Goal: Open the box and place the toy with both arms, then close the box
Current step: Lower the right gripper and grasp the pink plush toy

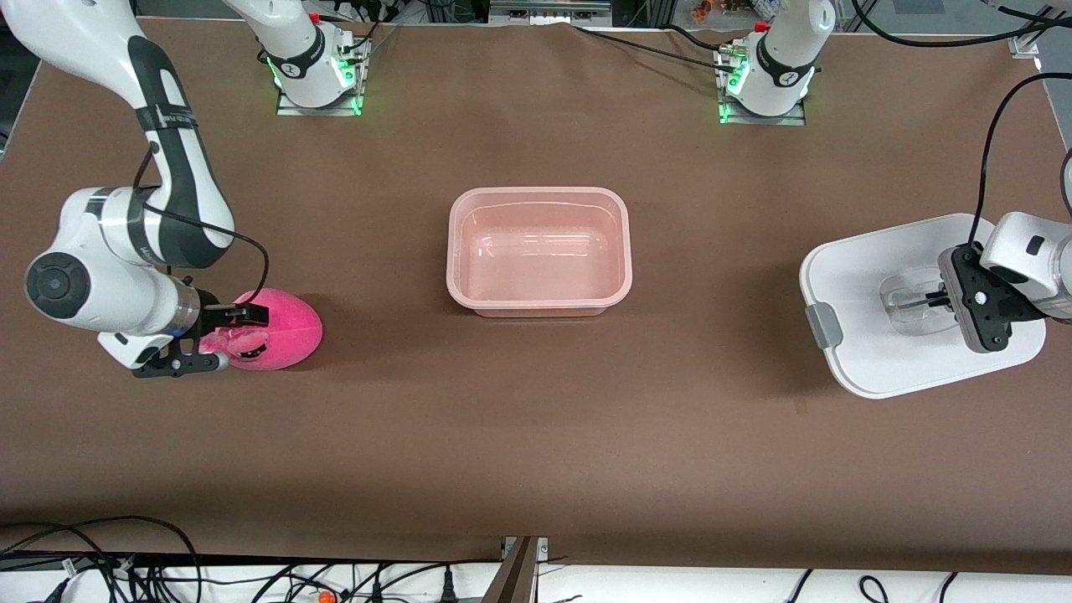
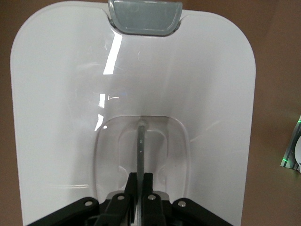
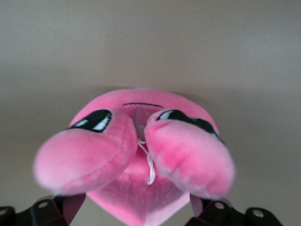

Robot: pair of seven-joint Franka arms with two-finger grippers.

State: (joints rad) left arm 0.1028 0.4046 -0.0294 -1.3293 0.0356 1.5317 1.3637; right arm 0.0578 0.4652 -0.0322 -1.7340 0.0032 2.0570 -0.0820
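Brown table (image 1: 536,435), cables (image 1: 151,569) perhaps underneath

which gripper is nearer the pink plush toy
Right. The right gripper is at the toy, fingers on either side of it. The left gripper is on the lid, at the table's other end.

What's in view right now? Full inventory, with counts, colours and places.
box: 1, translucent pink, open and empty, mid-table.
lid: 1, white with grey clip, off the box, held above the table at the left arm's end.
toy: 1, bright pink plush, on the table at the right arm's end.
table: 1, brown.
left tool: 1, black, shut on the lid's centre handle.
right tool: 1, black, fingers either side of the toy.
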